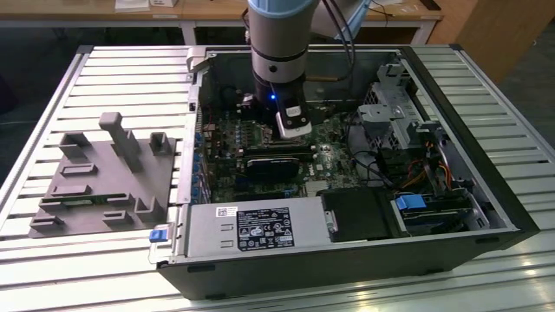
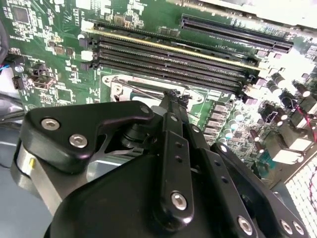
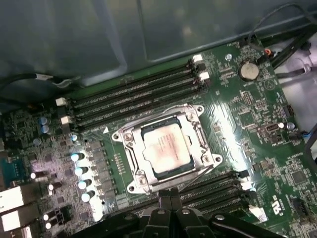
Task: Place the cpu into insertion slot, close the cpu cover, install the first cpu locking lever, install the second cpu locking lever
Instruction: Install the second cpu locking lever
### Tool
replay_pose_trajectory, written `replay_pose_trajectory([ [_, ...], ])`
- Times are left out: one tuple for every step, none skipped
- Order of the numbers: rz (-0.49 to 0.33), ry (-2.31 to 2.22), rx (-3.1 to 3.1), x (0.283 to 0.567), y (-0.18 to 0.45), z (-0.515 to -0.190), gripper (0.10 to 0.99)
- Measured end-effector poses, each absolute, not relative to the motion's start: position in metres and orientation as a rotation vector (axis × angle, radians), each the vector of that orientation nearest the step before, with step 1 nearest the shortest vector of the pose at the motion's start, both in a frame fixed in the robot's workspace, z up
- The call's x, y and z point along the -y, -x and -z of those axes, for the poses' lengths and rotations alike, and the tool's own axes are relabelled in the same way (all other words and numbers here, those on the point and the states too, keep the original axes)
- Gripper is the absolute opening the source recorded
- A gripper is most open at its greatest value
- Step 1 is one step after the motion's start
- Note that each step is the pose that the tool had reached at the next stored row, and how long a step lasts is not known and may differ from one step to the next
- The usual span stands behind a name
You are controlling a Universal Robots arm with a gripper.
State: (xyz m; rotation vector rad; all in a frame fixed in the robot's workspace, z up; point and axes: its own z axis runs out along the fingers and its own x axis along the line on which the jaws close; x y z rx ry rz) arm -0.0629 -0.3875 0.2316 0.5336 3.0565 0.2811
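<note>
The claw, fingers pressed together, partly hides the cpu cover edge; the cpu lies flat in the insertion slot, corners aligned.

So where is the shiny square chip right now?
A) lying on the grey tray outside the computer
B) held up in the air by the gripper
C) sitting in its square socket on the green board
C: in the first wrist view the cpu sits in the insertion slot, with the cpu cover framing it.
</note>
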Motion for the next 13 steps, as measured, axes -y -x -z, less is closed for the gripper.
replay_pose_trajectory([
  [-0.299, -0.534, -3.057, 0.389, 0.063, -0.231, 0.106],
  [-0.315, -0.534, -3.057, 0.390, 0.063, -0.231, 0.106],
  [-0.328, -0.535, -3.057, 0.391, 0.064, -0.230, 0.106],
  [-0.338, -0.535, -3.057, 0.393, 0.064, -0.229, 0.106],
  [-0.345, -0.535, -3.057, 0.395, 0.065, -0.228, 0.106],
  [-0.351, -0.535, -3.057, 0.397, 0.065, -0.228, 0.106],
  [-0.358, -0.535, -3.057, 0.399, 0.065, -0.227, 0.106],
  [-0.365, -0.536, -3.057, 0.401, 0.066, -0.226, 0.106],
  [-0.373, -0.536, -3.057, 0.402, 0.066, -0.225, 0.106],
  [-0.382, -0.536, -3.056, 0.404, 0.066, -0.224, 0.106],
  [-0.393, -0.536, -3.056, 0.405, 0.067, -0.223, 0.106],
  [-0.404, -0.537, -3.056, 0.406, 0.067, -0.223, 0.106],
  [-0.416, -0.537, -3.056, 0.407, 0.068, -0.222, 0.106],
])
